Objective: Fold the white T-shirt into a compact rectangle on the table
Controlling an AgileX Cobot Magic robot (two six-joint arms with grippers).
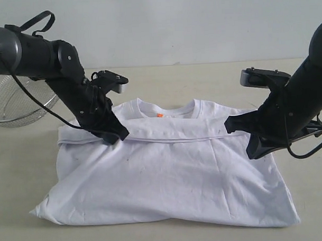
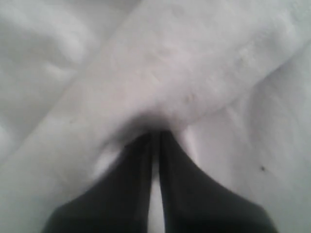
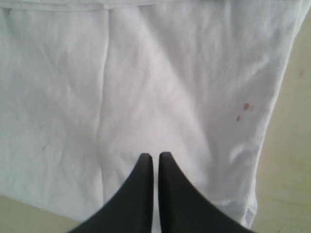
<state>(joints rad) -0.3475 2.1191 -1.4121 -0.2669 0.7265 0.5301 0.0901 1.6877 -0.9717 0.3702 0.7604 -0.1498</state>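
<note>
At the far left of the frame a wire-mesh basket point(image 1: 12, 110) stands on the bench point(image 1: 17, 178). The left pincer point(image 1: 116, 135) is pressed together at the left end of the folded-up hem, but I cannot tell if cloth is caught. The white T-shirt point(image 1: 168, 178) lies in the centre, hem close under the collar and orange neck tag point(image 1: 160, 114). The right pincer point(image 1: 232, 124), at centre right, is pressed together and no cloth shows between its tips. The first bottom-to-top fold seems done. Next, I think, the pincers must let go, lift away and take the sides for a cross fold.

The white T-shirt point(image 1: 168, 183) is showing matt, creased cloth; the table point(image 1: 165, 78) is looking smooth; the wire-mesh basket point(image 1: 12, 102) is gleaming metallic.
</note>
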